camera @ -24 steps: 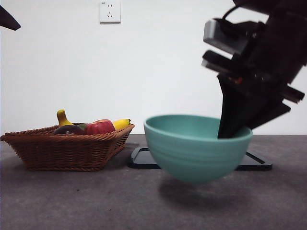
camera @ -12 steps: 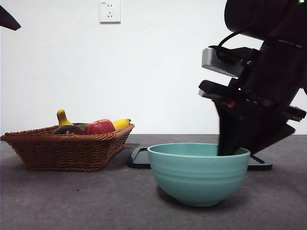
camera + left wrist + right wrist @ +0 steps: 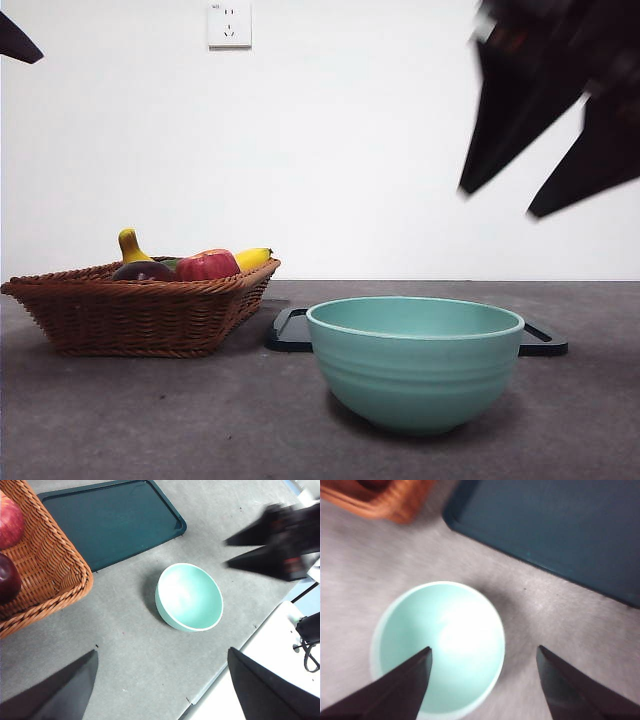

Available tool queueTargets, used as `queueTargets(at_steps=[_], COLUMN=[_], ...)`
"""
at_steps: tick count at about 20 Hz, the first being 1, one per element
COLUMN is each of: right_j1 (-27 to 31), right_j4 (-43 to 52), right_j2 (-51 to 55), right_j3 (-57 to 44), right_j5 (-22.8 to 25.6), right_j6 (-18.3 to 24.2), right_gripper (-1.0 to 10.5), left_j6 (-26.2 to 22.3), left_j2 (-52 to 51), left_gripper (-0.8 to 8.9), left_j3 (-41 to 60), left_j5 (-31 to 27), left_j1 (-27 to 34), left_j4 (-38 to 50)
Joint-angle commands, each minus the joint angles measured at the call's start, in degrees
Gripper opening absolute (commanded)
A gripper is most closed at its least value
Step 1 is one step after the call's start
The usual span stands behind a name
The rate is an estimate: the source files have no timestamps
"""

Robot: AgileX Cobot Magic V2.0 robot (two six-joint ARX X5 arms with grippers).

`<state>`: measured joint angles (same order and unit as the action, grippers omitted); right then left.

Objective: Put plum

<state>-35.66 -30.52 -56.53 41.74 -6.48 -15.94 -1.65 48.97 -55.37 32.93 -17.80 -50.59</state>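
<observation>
The dark plum [image 3: 142, 270] lies in the wicker basket [image 3: 140, 315] at the left, beside a red apple [image 3: 208, 265] and a yellow banana [image 3: 252, 258]. It also shows in the left wrist view [image 3: 8, 577]. A teal bowl [image 3: 415, 360] stands empty on the table in front of a dark tray [image 3: 290, 330]. My right gripper [image 3: 540, 175] is open and empty, high above the bowl's right side. My left gripper [image 3: 160, 680] is open and empty, high over the table.
The dark tray [image 3: 110, 522] lies behind the bowl [image 3: 190, 597], next to the basket [image 3: 50, 580]. The table's edge [image 3: 225, 675] runs near the bowl. A wall socket [image 3: 229, 24] is on the back wall.
My right gripper set the bowl down on the table, let go of its rim and rose up, open. The basket and fruit have not moved.
</observation>
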Motion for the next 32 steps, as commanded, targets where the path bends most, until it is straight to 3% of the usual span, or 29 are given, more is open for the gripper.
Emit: queueTargets(at_steps=[1,6,14,15,17,18,31,32], right_j1=[-0.6,-0.6,-0.6,-0.6,-0.6,-0.6,-0.6,-0.6], right_j4=[-4.7,-15.4,-16.7,-16.7,-16.7,-16.7,-14.5,-14.5], right_j2=[6.5,18.3,22.6,22.6,22.6,22.6,22.6,22.6], right_j3=[0.4,0.4,0.4,0.4,0.4,0.4,0.4,0.4], right_j5=[-1.6,-5.7,-6.0,-6.0,-5.8,-5.4,-5.5,-5.5], right_j6=[-0.1,-0.2,-0.2,-0.2,-0.1,-0.1,-0.1,-0.1], right_gripper=[3.3,3.3,3.3,2.7,-0.1,0.1,0.1,0.1], left_j6=[-0.7,-0.7,-0.7,-0.7,-0.7,-0.7,-0.9,-5.5], left_j2=[0.3,0.3,0.3,0.3,0.3,0.3,0.1,-1.0], left_gripper=[4.03,4.03,4.0,3.57,0.77,0.17,0.19,0.19], left_j3=[-0.5,-0.5,-0.5,-0.5,-0.5,-0.5,-0.5,-0.5], left_j5=[0.2,0.2,0.2,0.2,0.2,0.1,0.1,-0.6], left_j1=[-0.2,-0.2,-0.2,-0.2,-0.2,-0.2,-0.2,0.0], left_j4=[0.4,0.4,0.4,0.4,0.4,0.4,0.4,1.5])
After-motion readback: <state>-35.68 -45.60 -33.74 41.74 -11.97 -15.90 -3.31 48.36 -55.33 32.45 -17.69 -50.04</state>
